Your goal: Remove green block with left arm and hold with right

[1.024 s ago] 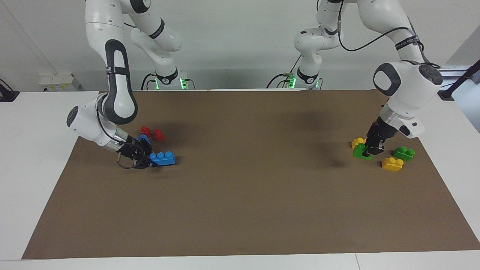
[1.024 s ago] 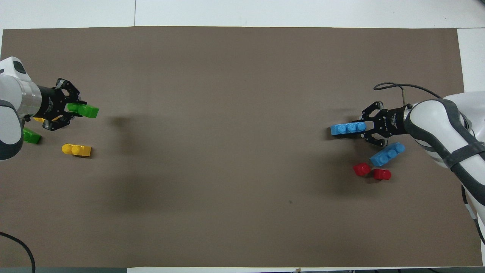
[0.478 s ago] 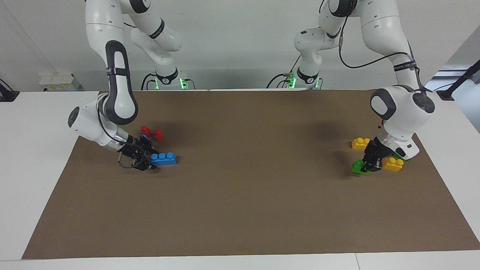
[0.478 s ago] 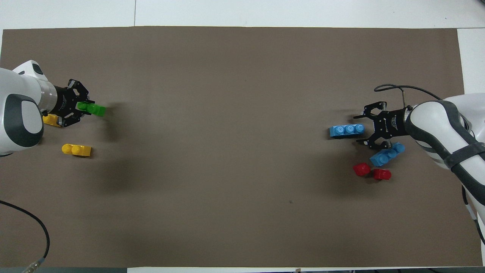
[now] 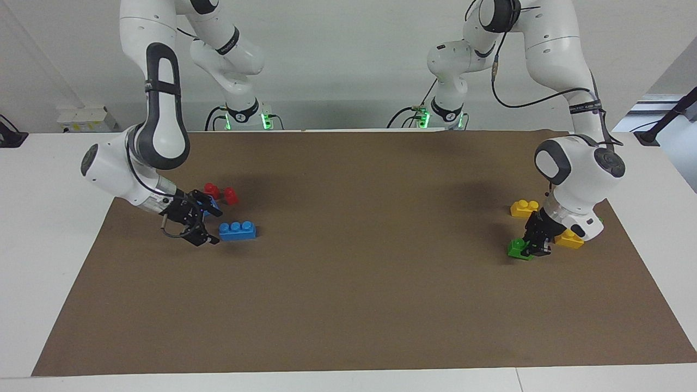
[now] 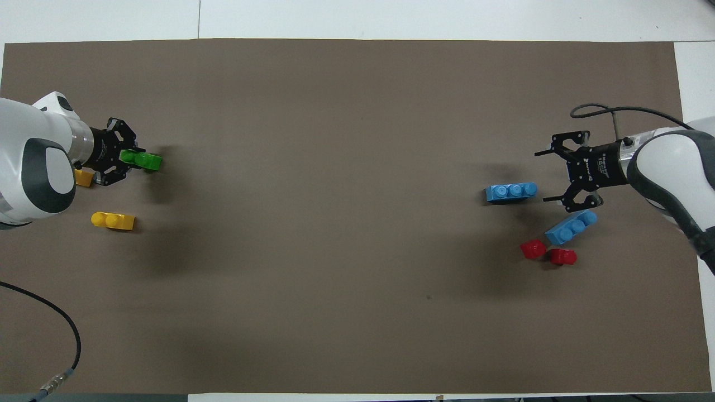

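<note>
At the left arm's end of the brown mat (image 5: 348,305), the left gripper (image 5: 532,246) (image 6: 129,159) is clamped on the green block (image 5: 518,249) (image 6: 146,161), which juts from its fingertips, low over the mat beside two yellow bricks (image 5: 524,207). The right gripper (image 5: 206,231) (image 6: 550,174) hangs spread open just beside a blue brick (image 5: 237,230) (image 6: 511,191).

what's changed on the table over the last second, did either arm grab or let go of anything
The right gripper let go of the blue three-stud brick, opened and backed away toward its end of the table; the brick stays put. The left gripper, shut on the green block, lowered it toward the mat, beside the yellow bricks. The second blue brick and red pieces did not move.
</note>
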